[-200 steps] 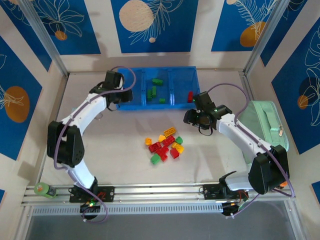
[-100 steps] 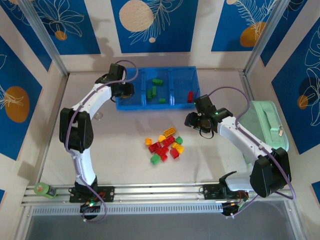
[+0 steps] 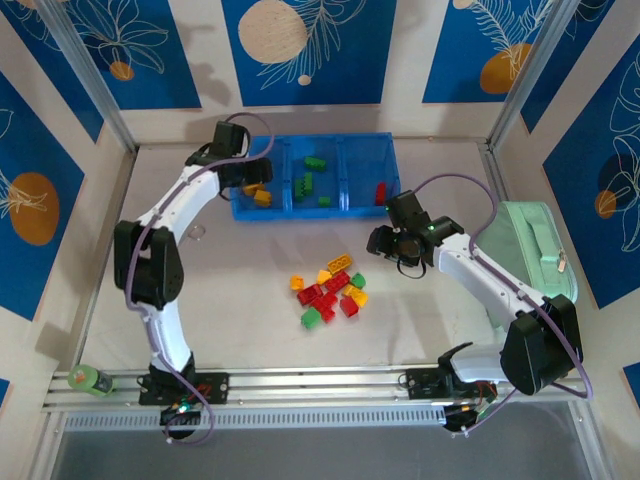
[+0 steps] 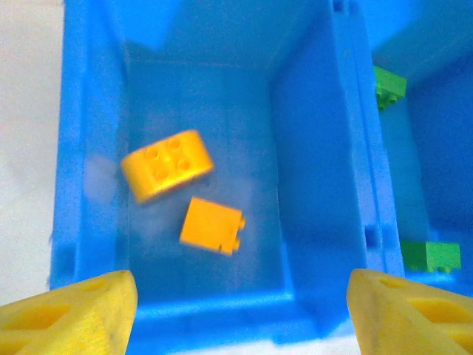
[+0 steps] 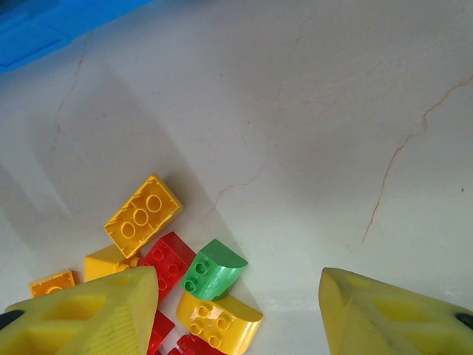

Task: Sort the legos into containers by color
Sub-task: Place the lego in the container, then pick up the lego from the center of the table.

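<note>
tray (image 3: pixel 392 150): 2 yellow legos (image 4: pixel 166 164), 3 green legos (image 3: pixel 303 183), 1 red lego (image 3: pixel 380 192).
your left gripper (image 4: pixel 240 314) just released, spread empty; right gripper (image 5: pixel 240 310) spread empty as before.

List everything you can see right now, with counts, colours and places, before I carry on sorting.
Translucent blue plastic tray with three compartments: one, blue, far centre of table.
Yellow-orange studded bricks: two, yellow-orange, left compartment.
Green studded bricks: at least three, green, middle compartment.
Red studded brick: one, red, right compartment.
Loose studded bricks: about eleven, red, yellow, orange, green, piled mid-table.
Mint-green zipped case: one, mint-green, table's right edge.
Green roll: one, green, near-left corner.
Left gripper: open, empty, over left compartment.
Right gripper: open, empty, above table right of pile.
</note>
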